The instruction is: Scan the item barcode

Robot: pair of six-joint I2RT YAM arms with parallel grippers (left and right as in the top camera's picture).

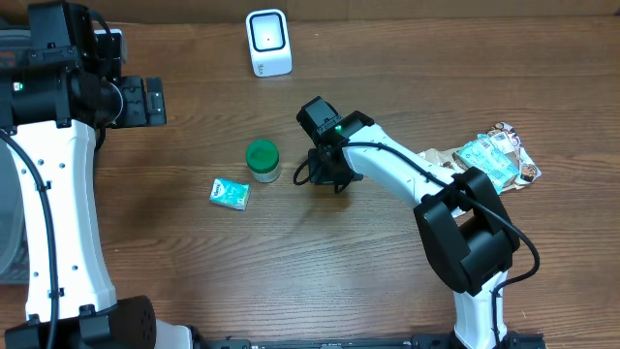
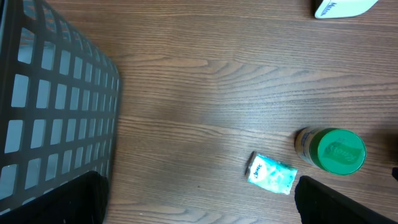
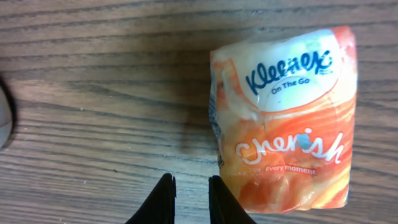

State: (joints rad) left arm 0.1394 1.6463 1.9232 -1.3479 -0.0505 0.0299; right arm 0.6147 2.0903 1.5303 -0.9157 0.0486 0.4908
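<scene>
R pincer nearly closed, empty, beside Kleenex pack.

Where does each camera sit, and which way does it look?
Overhead: above the table, facing down on scanner, left arm and right arm.
Left wrist: on the left arm, facing down at basket; own fingers at bottom corners.
Right wrist: facing down at tissue pack; own fingers at bottom.
Overhead and left wrist share the green-lidded jar and teal packet.
</scene>
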